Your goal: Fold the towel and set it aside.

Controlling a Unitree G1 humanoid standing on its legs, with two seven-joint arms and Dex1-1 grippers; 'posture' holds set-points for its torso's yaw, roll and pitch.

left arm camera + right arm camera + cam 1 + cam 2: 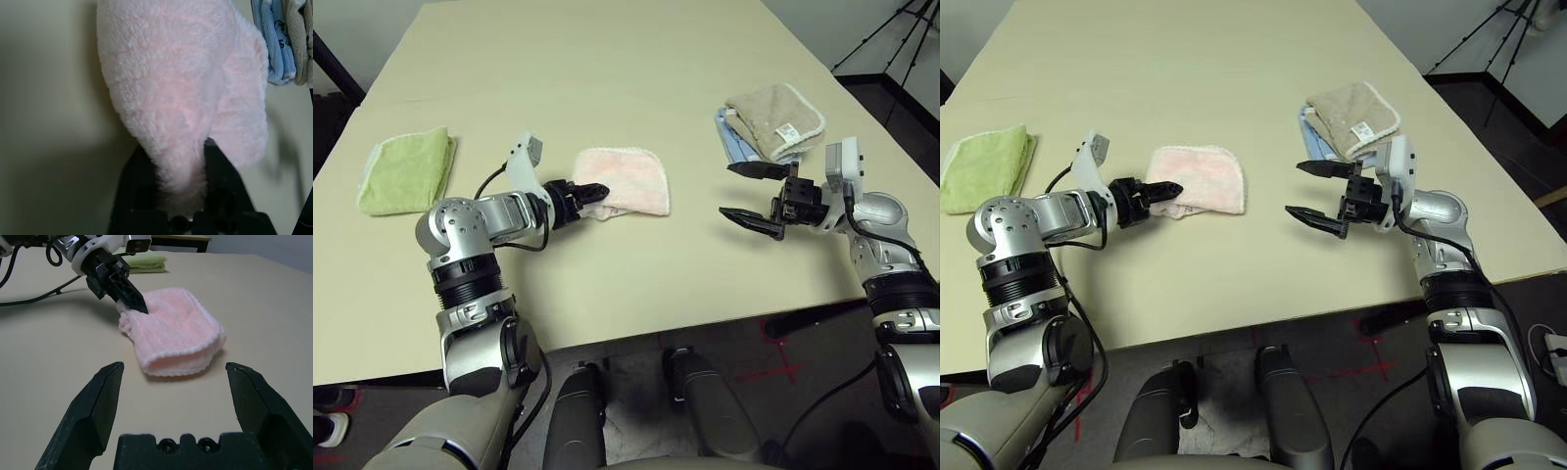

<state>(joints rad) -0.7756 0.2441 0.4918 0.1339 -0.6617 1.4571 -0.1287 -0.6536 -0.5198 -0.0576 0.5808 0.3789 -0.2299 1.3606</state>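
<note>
On the cream table [636, 294], the left gripper [593, 196] pinches a corner of the folded pink towel [626, 179] lying mid-table, the right gripper [754, 196] gapes wide beside it, and farther back sit a green towel [406, 168], a white-tagged beige towel [773, 116] on a blue towel [732, 140], and a tripod [899, 39].

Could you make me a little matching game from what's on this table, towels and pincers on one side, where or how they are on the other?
1. pale pink ribbed terry towel
2. green folded towel
3. beige towel
4. right pincer

A. lying on a blue towel
B. open, holding nothing
C. pinched at one corner by the left pincer
D. alone at the table's left

Pairs: 1-C, 2-D, 3-A, 4-B
</note>
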